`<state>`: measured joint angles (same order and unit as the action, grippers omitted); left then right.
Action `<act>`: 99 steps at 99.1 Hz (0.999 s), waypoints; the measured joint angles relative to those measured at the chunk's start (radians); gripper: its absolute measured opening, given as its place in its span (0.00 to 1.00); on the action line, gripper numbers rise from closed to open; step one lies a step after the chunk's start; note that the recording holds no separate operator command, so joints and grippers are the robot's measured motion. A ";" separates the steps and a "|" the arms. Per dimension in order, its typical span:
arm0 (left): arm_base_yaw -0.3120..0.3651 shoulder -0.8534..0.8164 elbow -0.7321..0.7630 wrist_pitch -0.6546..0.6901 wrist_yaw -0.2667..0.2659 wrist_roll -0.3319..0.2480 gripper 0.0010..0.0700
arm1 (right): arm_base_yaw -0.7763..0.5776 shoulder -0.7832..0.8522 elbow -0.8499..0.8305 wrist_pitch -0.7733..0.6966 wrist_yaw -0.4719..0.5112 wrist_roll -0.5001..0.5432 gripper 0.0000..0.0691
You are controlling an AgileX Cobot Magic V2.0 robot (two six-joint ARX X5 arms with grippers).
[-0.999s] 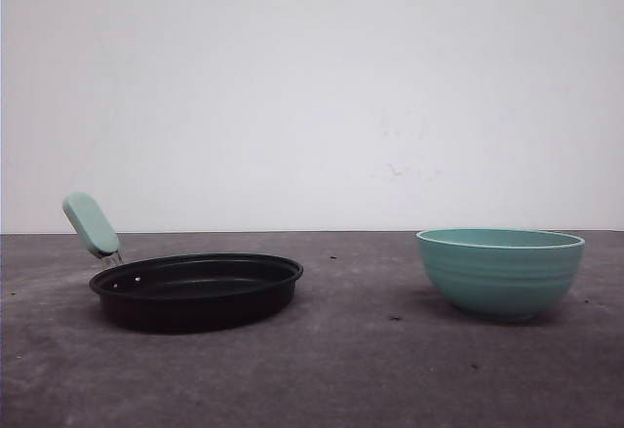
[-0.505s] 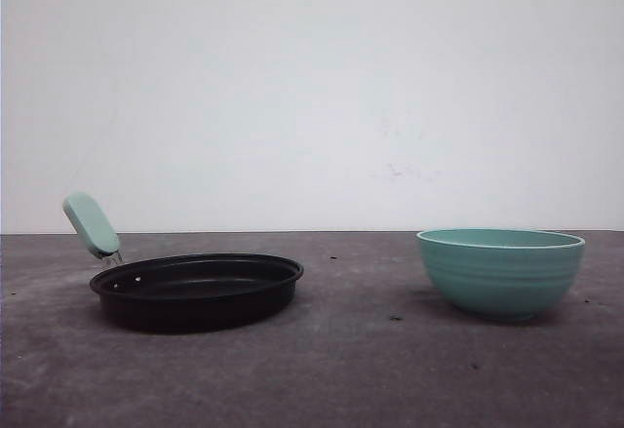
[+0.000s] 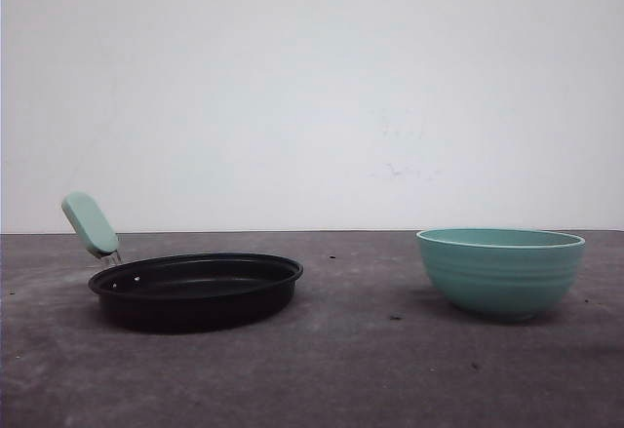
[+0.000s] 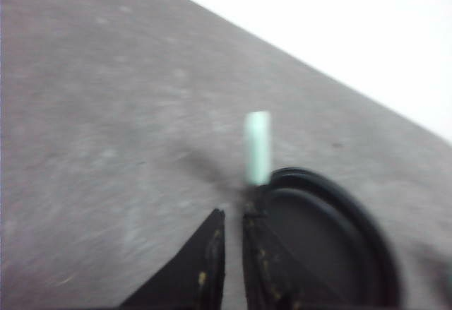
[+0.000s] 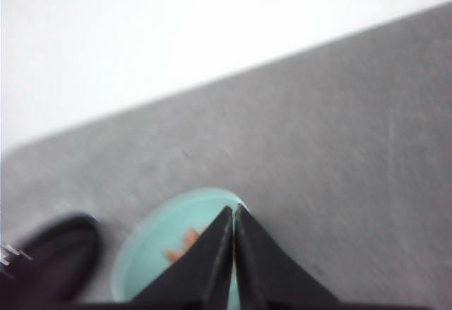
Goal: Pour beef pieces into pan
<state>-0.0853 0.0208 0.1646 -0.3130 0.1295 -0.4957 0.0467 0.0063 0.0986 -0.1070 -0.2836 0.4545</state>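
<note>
The pan [image 3: 195, 290] is sitting left on the worktop [image 3: 341, 369]; beef pieces [image 5: 185, 245], blurred, are apparently lying in the bowl [image 3: 501, 270]. Left end effector [image 4: 231, 219] and right end effector [image 5: 234, 215] are showing fingers nearly together, holding nothing.

A bare test bench rather than a working kitchen.
A black pan [image 3: 195, 290] and a teal ribbed bowl [image 3: 501, 270] sit well apart on a scuffed grey surface [image 3: 341, 369] before a blank white wall [image 3: 312, 87]; no stove, no fittings.
</note>
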 joint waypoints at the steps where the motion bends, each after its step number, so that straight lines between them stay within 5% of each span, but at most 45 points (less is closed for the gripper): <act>1: 0.000 0.002 0.012 -0.006 0.001 -0.001 0.02 | 0.000 0.001 0.011 0.000 -0.001 0.002 0.00; 17: 0.000 0.109 0.245 -0.132 0.008 0.016 0.02 | 0.000 0.032 0.239 -0.045 0.021 0.011 0.00; 44: -0.001 0.489 0.723 -0.188 0.060 0.164 0.02 | 0.000 0.354 0.732 -0.354 0.026 -0.146 0.00; 63: -0.008 0.722 1.029 -0.290 0.074 0.182 0.02 | 0.000 0.559 1.006 -0.484 0.026 -0.241 0.00; 77: -0.026 0.789 1.098 -0.321 0.077 0.186 0.02 | 0.000 0.590 1.046 -0.491 0.026 -0.267 0.02; 88: -0.037 0.776 1.098 -0.350 0.079 0.186 0.14 | 0.000 0.589 1.046 -0.507 0.026 -0.273 0.27; 99: -0.038 0.761 1.099 -0.360 0.079 0.189 0.58 | 0.000 0.587 1.047 -0.507 0.026 -0.274 0.74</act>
<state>-0.1230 0.7815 1.2633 -0.6727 0.2085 -0.3065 0.0467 0.5938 1.1454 -0.6144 -0.2577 0.1802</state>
